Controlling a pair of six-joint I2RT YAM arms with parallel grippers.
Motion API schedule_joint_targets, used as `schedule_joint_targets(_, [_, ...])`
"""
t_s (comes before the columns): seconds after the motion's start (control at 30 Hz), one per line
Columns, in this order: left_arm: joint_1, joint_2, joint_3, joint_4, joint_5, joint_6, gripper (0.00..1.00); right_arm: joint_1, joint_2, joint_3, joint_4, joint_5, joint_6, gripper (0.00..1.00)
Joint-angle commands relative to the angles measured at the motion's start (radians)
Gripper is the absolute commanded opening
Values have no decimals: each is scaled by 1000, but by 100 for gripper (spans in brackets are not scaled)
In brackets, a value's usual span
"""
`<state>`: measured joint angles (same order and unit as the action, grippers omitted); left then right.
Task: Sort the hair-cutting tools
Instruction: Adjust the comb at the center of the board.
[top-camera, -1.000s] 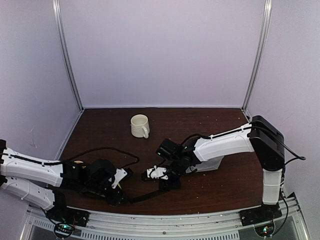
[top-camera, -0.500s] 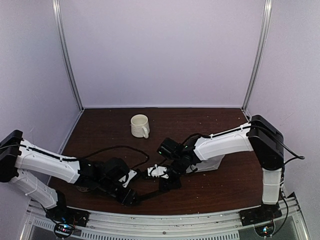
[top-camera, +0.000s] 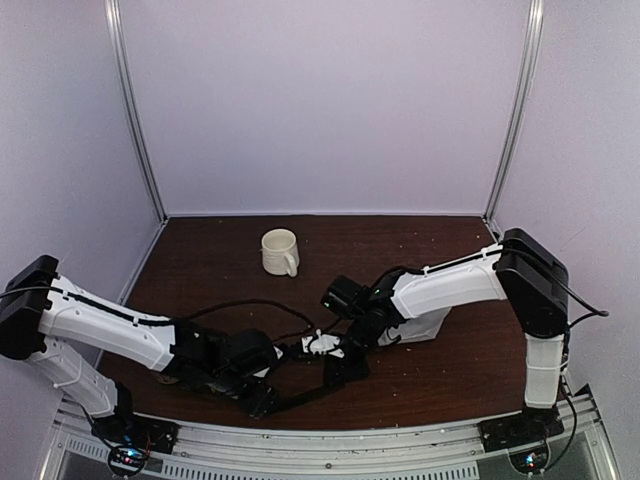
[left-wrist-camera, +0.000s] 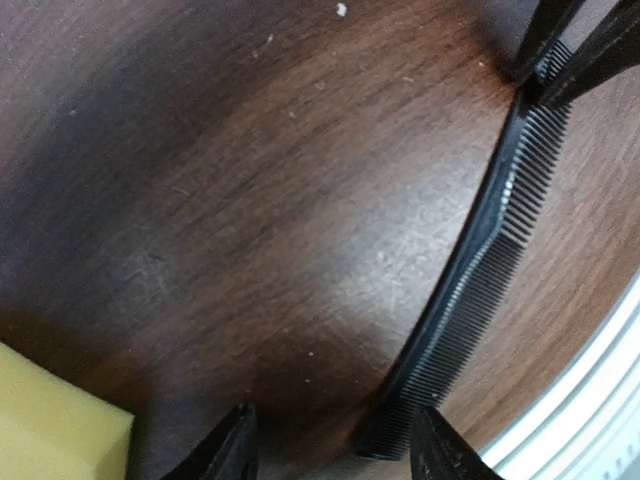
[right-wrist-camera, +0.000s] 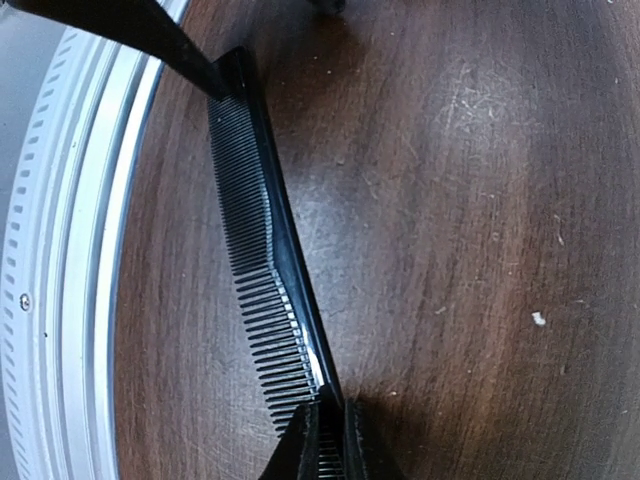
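Note:
One slim black comb (top-camera: 305, 393) lies near the table's front edge. It also shows in the left wrist view (left-wrist-camera: 480, 270) and the right wrist view (right-wrist-camera: 265, 250). My right gripper (right-wrist-camera: 330, 440) is shut on the comb's right end; in the top view the right gripper (top-camera: 340, 368) sits low over the table. My left gripper (left-wrist-camera: 335, 445) is open, and the comb's left end lies between its fingers, close to the right finger (left-wrist-camera: 435, 445). In the top view the left gripper (top-camera: 265, 400) is at that end. The scissors, the clipper and the second comb are out of view.
A cream mug (top-camera: 280, 250) stands at the back middle. A white pouch (top-camera: 425, 325) lies under the right forearm. A yellow sponge block (left-wrist-camera: 50, 425) sits just left of my left gripper. The table's metal front rail (right-wrist-camera: 70, 250) runs beside the comb.
My left arm has reached to the right, and its open gripper has come to the comb's left end. My right gripper has shifted slightly right, still holding the comb.

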<state>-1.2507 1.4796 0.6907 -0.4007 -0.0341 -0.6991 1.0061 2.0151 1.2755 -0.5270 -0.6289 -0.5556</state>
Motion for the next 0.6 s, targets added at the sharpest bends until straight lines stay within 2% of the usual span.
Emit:
schedule_joint_targets(0.0, [-55,57,-1,-84,-59,115,56,14,116,-69,-92,95,30,11])
schedule_joint_targets(0.13, [-172,-55,0,-49,-178,142,56,-7,117,-83,-75,67,38,11])
schedule_joint_targets(0.23, [-187,-118,-16,-56,-245,139,56,-22,118,-84,-70,55,47,11])
schedule_joint_targets(0.3, [-187,-130,-23,-31,-232,167,55,-24,120,-82,-70,57,49,11])
schedule_joint_targets(0.43, [-188,-84,8,-35,-200,194,55,-24,118,-83,-69,56,50,11])
schedule_joint_targets(0.57, [-188,39,94,-107,-175,212,54,-24,123,-80,-73,53,49,11])
